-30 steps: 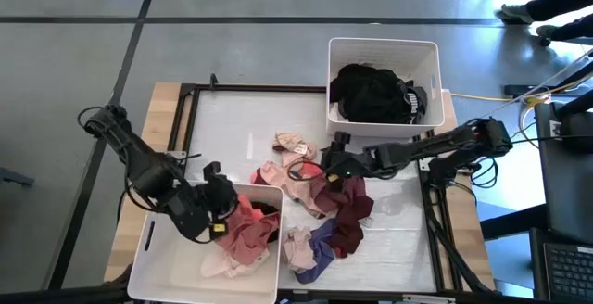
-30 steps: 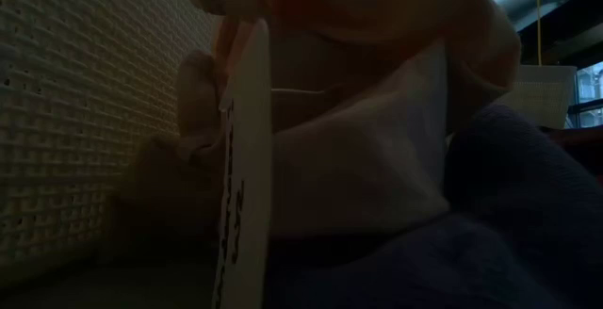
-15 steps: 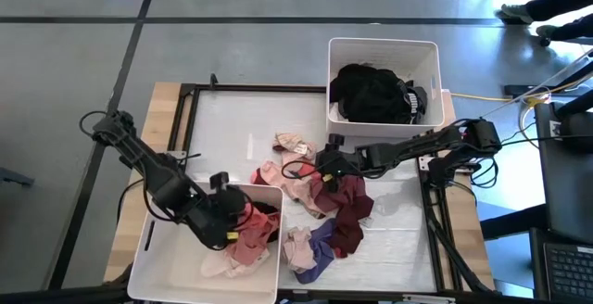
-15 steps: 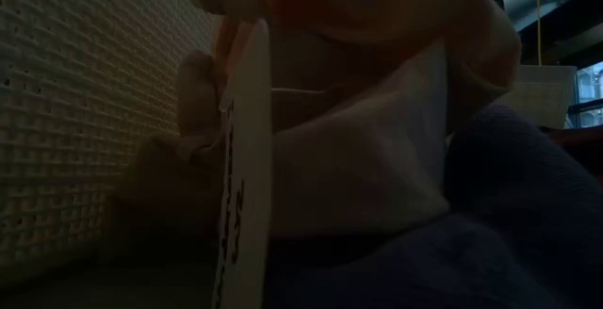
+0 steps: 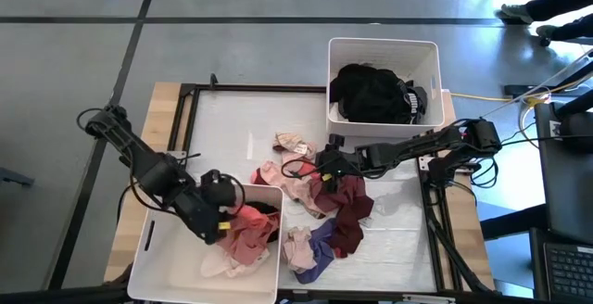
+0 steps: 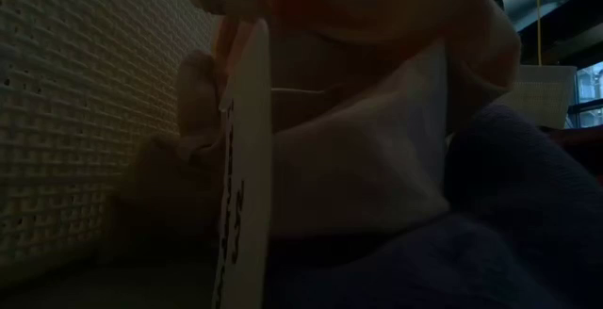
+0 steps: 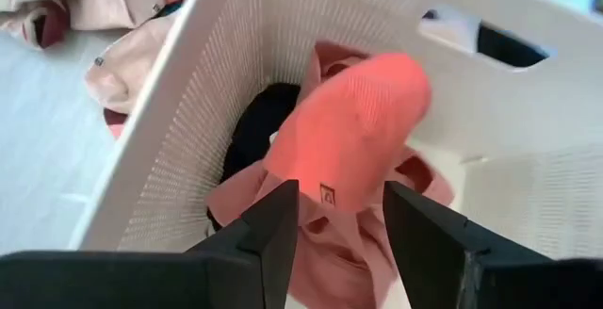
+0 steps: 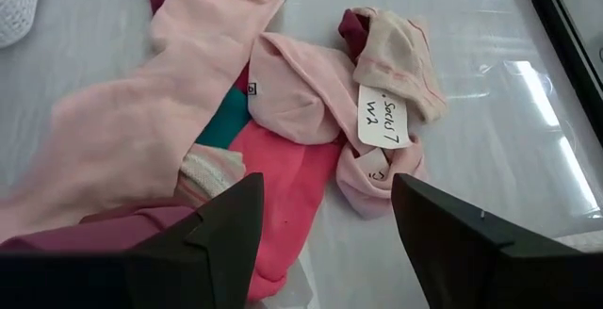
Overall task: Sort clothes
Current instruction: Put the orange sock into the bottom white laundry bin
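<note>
Left claw (image 5: 220, 213) hangs over the near-left white bin (image 5: 157, 258), its fingers (image 7: 273, 229) spread apart with nothing between them; the left wrist view shows a coral-pink garment (image 7: 353, 125) lying loose just past the fingertips, on top of other pink pieces and a dark one inside the bin's perforated walls. That bundle (image 5: 246, 234) sits against the bin's right side.

Moving rightward, the unsorted clothes (image 5: 315, 207) lie heaped on the surface between the two bins: pale pink, maroon, purple, a bit of teal, with a small beige-and-pink piece (image 5: 293, 143) lying at the far end against the pale pink cloth. In the right wrist view one pale pink item carries a handwritten white tag (image 8: 382, 116).

Right claw (image 5: 326, 163) sits at the far edge of this heap, fingers wide apart and empty, with pink and maroon cloth directly ahead of it.

Farther right and far, the second white bin (image 5: 428, 56) holds black clothes (image 5: 371, 93).

Everything here looks light, limp and shapeless, so a piece should drape and trail when lifted, and overlapping neighbours may drag along. The safest hold is probably a raised fold or bunched ridge on the topmost item, pinched deep enough that thin fabric does not slip out; flat edges lying against the surface would be harder to catch. Nothing appears fragile.
</note>
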Robot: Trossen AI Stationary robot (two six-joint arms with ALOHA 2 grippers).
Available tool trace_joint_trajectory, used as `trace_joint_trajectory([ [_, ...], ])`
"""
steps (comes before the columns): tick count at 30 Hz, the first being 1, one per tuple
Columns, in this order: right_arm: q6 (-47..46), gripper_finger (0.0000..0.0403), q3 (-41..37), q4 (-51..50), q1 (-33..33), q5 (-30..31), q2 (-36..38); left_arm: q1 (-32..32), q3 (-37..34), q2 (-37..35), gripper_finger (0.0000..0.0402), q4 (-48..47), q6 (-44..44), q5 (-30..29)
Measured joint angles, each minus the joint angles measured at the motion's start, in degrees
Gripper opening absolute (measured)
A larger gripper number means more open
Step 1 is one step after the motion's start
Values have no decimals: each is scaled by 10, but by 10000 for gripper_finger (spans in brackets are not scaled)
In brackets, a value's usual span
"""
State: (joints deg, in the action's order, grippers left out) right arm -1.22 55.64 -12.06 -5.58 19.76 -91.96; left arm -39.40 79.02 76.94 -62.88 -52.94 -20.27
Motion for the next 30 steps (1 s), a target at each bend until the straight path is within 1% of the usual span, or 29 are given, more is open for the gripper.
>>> trace_joint_trajectory([
  [2, -1, 236, 0, 0, 0, 0, 0, -4, 0, -14, 147, 7, 7, 0],
  [3, -3, 236, 0, 0, 0, 0, 0, -8, 0, -22, 147, 8, 14, -9],
  [4, -3, 236, 0, 0, 0, 0, 0, -14, 0, -30, 147, 8, 27, -32],
  [6, -4, 236, 0, 2, 0, 1, -4, -26, 0, -43, 147, 15, 59, -110],
  [9, -5, 236, 0, 4, 0, 1, -18, -41, 1, -50, 147, 27, 87, -257],
  [10, -5, 236, 0, 6, 0, 1, -26, -44, 1, -48, 147, 25, 89, -294],
  [11, -5, 236, 0, 7, 0, 1, -33, -44, 1, -45, 147, 23, 87, -315],
  [13, -5, 236, 0, 13, 0, 1, -49, -40, 1, -38, 147, 23, 83, -325],
  [20, -2, 236, 0, 64, 21, -9, -94, -37, 1, -8, 147, 22, 80, -324],
  [25, -15, 236, 0, 83, 42, -40, -112, -37, 0, 7, 147, 22, 80, -323],
  [30, -16, 236, 0, 91, 56, -102, -135, -35, 0, 12, 147, 21, 80, -315],
])
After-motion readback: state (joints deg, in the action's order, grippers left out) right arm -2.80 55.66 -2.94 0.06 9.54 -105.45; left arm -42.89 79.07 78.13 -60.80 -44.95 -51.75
